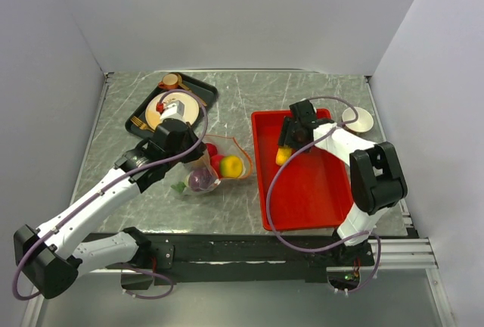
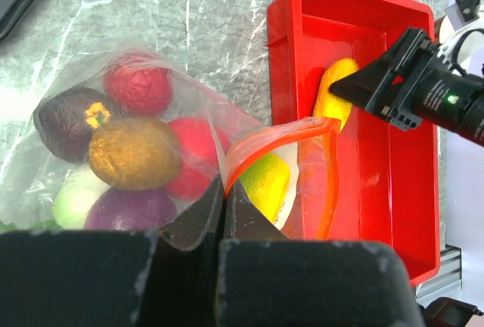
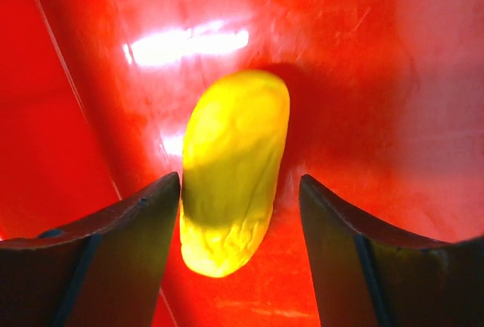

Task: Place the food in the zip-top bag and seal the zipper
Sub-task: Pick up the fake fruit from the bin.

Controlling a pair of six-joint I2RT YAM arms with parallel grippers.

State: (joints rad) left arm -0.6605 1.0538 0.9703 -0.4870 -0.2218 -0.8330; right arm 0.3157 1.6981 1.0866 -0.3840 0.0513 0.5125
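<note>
Red tray (image 3: 378,54), yellow food (image 3: 231,168) between right tool (image 3: 238,182) jaws (parted)

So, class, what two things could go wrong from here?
The open right gripper straddles the glossy yellow oblong toy food beside the wall of the rigid red plastic tray; a finger may catch that wall. The left gripper pinches only the thin orange-red zipper strip of the clear floppy bag; it may slip, and the mouth close.

One clear bag (image 2: 34,168) holds seven toy foods (image 2: 134,153), one yellow piece (image 3: 234,168) lies in one red tray (image 1: 318,198) at three o'clock, one black tray (image 1: 200,88) at eleven.
</note>
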